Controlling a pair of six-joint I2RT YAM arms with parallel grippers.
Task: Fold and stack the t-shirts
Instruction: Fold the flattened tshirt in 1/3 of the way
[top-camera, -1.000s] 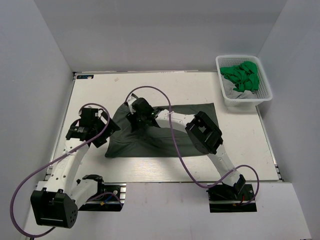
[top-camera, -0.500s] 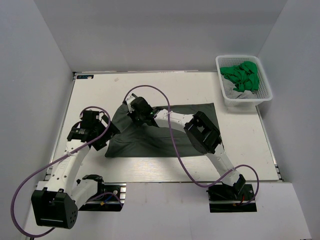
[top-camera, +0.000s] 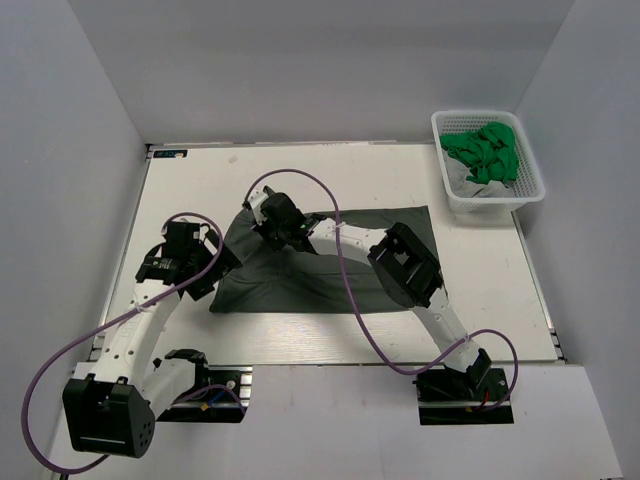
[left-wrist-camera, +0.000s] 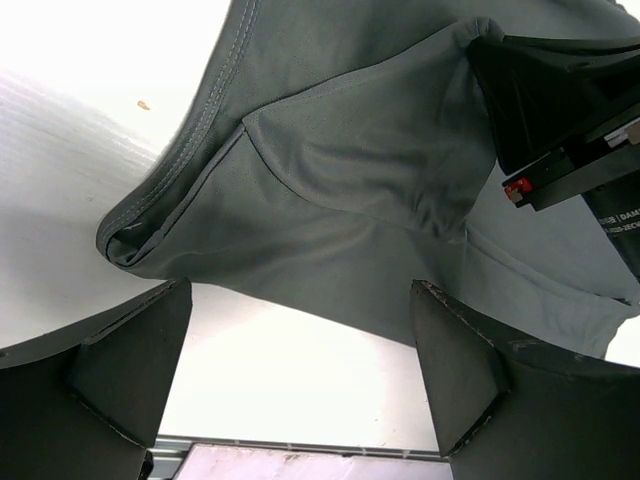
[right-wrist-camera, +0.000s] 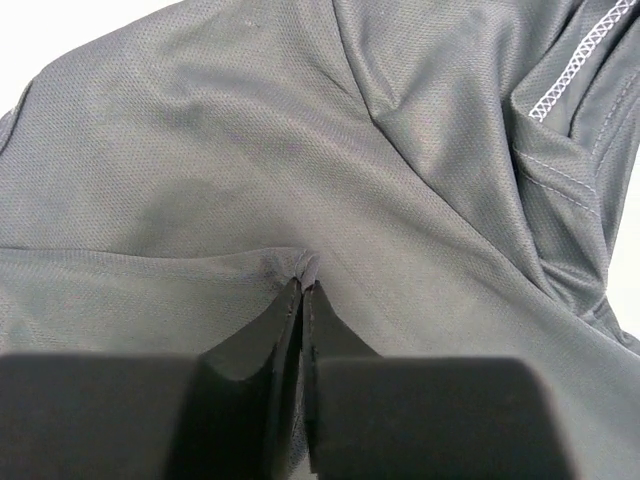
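top, shirt: charcoal t-shirt (top-camera: 330, 275) lies spread mid-table; green t-shirts (top-camera: 485, 150) sit in the white basket (top-camera: 480, 205) at far right.
top, risk: right gripper (top-camera: 270, 215) is stretched to the shirt's upper-left; a pull may drag the whole shirt.
left wrist, fingers: left gripper (left-wrist-camera: 300, 370) is wide apart and empty, with the sleeve hem just ahead.
left wrist, risk: closing could catch only one layer.
right wrist, fingers: together, clamped on a tiny pucker of cloth.
right wrist, risk: the thin pinch may slip out under load.

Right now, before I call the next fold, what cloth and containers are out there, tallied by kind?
grey t-shirt, spread on the table: 1
green cloth heap, in the basket, pieces too crumpled to count: 1
light grey cloth, under the green in the basket: 1
white basket: 1
Total: 4
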